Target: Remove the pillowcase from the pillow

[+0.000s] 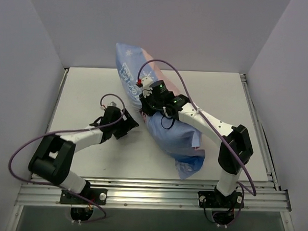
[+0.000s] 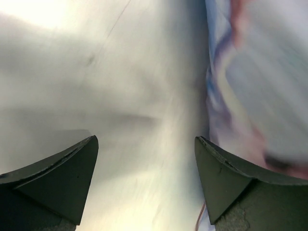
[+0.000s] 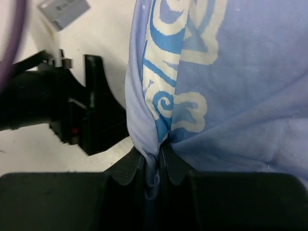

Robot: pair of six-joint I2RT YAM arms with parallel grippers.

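Note:
The blue pillowcase (image 1: 171,136), printed with snowflakes and swirls, is held up by my right gripper, bulging from the back middle of the table toward the front right. The pillow itself is hidden under the fabric. My right gripper (image 1: 145,109) sits on the pillowcase's left edge. In the right wrist view it (image 3: 153,151) is shut on a pinched fold of the pillowcase (image 3: 231,96). My left gripper (image 1: 131,123) hovers just left of the cover, open. In the left wrist view it (image 2: 144,140) frames bare table, with the pillowcase (image 2: 260,86) at the right and nothing between the fingers.
The white table (image 1: 88,92) is boxed in by pale walls at the left, back and right. A metal rail (image 1: 151,189) runs along the near edge by the arm bases. Purple cables (image 1: 169,70) loop over both arms.

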